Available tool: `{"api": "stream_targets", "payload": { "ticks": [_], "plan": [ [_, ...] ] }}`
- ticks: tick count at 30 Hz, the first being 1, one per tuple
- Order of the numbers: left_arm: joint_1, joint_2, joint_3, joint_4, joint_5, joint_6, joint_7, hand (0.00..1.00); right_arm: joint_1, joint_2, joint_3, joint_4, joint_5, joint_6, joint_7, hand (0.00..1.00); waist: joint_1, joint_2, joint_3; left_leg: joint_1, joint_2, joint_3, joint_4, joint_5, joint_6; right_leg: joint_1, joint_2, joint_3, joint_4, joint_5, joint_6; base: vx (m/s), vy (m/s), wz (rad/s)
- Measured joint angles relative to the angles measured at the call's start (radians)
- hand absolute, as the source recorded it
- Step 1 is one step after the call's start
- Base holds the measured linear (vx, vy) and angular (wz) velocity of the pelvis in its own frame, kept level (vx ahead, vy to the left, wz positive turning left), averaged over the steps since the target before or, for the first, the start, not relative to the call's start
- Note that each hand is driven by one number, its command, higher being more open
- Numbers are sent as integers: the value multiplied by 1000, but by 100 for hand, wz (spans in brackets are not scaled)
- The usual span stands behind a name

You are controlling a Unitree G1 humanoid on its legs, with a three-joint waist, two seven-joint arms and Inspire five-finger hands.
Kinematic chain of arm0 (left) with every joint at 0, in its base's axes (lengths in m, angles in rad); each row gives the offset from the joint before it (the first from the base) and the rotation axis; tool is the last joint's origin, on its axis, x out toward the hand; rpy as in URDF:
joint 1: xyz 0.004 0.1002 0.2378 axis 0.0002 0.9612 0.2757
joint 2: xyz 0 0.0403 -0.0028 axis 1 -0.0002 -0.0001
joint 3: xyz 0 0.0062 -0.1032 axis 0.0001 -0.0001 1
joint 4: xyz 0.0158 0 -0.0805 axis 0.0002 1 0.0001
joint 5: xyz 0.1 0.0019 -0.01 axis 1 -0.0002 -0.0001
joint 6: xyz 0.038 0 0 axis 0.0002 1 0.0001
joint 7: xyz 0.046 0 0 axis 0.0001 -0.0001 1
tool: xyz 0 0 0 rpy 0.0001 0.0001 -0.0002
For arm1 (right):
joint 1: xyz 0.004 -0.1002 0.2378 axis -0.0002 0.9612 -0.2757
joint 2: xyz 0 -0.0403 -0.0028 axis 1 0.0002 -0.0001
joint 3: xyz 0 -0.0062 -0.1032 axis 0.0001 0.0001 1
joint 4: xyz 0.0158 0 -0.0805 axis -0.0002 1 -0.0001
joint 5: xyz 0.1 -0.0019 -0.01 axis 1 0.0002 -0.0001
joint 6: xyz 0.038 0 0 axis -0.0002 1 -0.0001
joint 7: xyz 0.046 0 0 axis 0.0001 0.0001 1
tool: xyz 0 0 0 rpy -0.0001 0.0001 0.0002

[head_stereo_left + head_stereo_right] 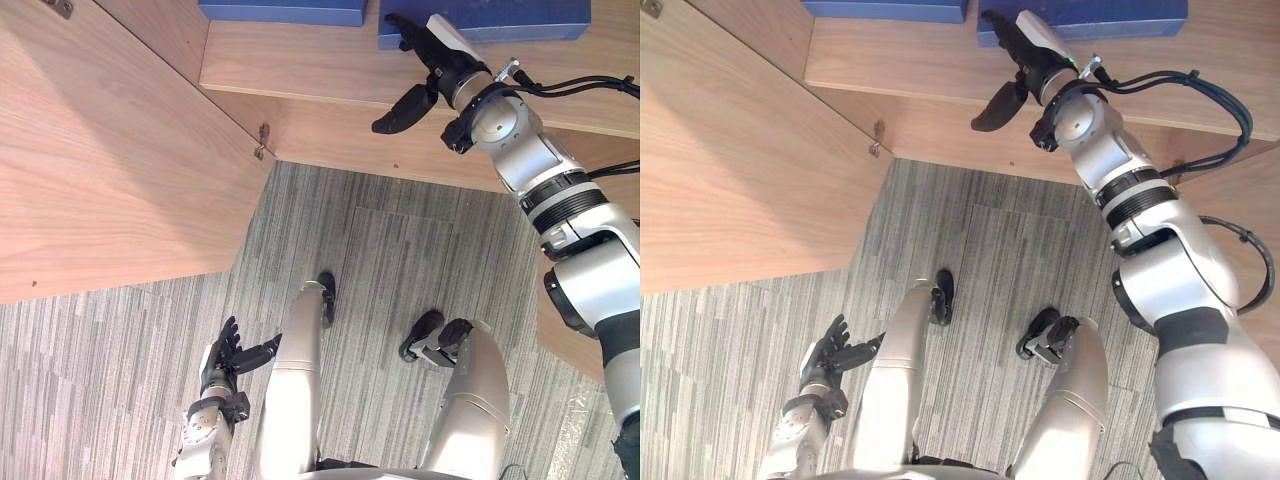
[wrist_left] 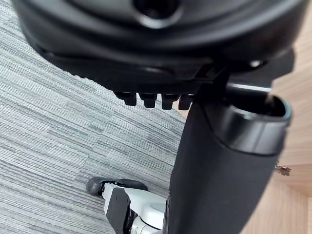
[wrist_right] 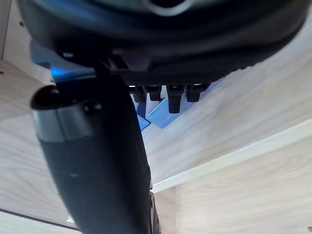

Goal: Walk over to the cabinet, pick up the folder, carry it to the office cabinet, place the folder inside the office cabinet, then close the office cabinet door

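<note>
Right hand [image 1: 432, 55]: over the shelf [image 1: 300, 65], fingertips at the folder's [image 1: 520, 20] near edge.
Second folder [image 1: 285, 10]: left of that hand, same shelf.
Door [image 1: 100, 160]: farther left, swung open.

Matt wood-grain cabinet [image 1: 330, 60] — ribbed grey carpet [image 1: 400, 250] — smooth blue folder [image 1: 520, 20]
</note>
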Motion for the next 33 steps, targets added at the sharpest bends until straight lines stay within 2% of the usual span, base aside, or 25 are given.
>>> {"api": "stream_targets", "payload": {
  "ticks": [10, 15, 18, 21, 23, 24, 25, 26, 28, 29, 31, 33],
  "plan": [
    [106, -28, -43, -167, -12, 33, -7, 100, -32, -10, 54, 61, -169, -18, 12, 100, 2, 1, 0, -12, -1, -6, 2, 0, 0, -2, 0, -7, -3, 1, 2, -9, 6, 0],
    [123, -39, -45, -235, -12, 53, -12, 100, -34, -13, 47, 72, -234, -32, -21, 100, 5, 2, 0, -22, -2, -6, 2, 2, 3, -12, -1, -7, -3, 4, 7, -13, 13, 0],
    [127, -69, -46, -298, -11, 56, -15, 100, 9, -23, -24, -1, -342, 5, -112, 100, 11, 14, 6, -38, -6, -8, 6, 4, 6, -23, -5, -8, -3, 7, 13, -29, 40, 3],
    [121, -86, -35, -271, -4, 33, -9, 100, 35, -23, -106, -38, -421, 30, -168, 100, 14, 16, 7, -66, -12, -8, 11, 7, 10, -52, -10, -7, 3, 8, 14, -26, 48, 5],
    [105, -103, -10, -221, 12, 21, 8, 100, 35, -39, -182, -53, -434, 56, -178, 100, 19, 22, 11, -81, -17, -12, 17, 9, 13, -60, -16, -10, 11, 8, 14, -18, 40, 10],
    [105, -116, 7, -189, 19, 18, 30, 100, 38, -55, -188, -64, -434, 49, -171, 100, 19, 22, 11, -87, -19, -14, 20, 9, 13, -64, -17, -11, 11, 8, 14, -25, 46, 6],
    [115, -116, 4, -193, 21, 38, 46, 100, 50, -62, -199, -84, -433, 51, -172, 100, 20, 23, 11, -95, -21, -15, 24, 9, 14, -71, -20, -11, 15, 8, 14, -33, 49, 6],
    [132, -115, -5, -229, 24, 56, 55, 100, 58, -74, -206, -98, -431, 51, -173, 100, 22, 23, 13, -102, -22, -16, 28, 9, 14, -76, -23, -11, 20, 8, 14, -49, 52, 10],
    [258, -109, -87, -527, 11, 86, 72, 100, 94, -133, -239, -149, -424, 51, -183, 100, 33, 32, 20, -131, -36, -29, 44, 15, 19, -90, -38, -20, 36, 8, 14, -76, 61, 18],
    [285, -103, -109, -604, -2, 88, 64, 100, 97, -142, -239, -149, -425, 53, -191, 100, 34, 35, 21, -135, -40, -29, 46, 16, 19, -93, -42, -19, 38, 9, 14, -118, 98, 16],
    [316, -79, -147, -812, -36, 82, -22, 100, 100, -148, -238, -149, -460, 66, -204, 100, 37, 50, 22, -142, -42, -14, 45, 17, 19, -109, -48, -5, 38, 19, 33, -108, 111, -1],
    [316, -80, -147, -856, -42, 70, -42, 100, 109, -148, -246, -157, -470, 64, -210, 100, 32, 54, 22, -146, -42, -8, 46, 22, 28, -114, -50, -1, 35, 25, 35, -38, 70, -6]
  ]
}}
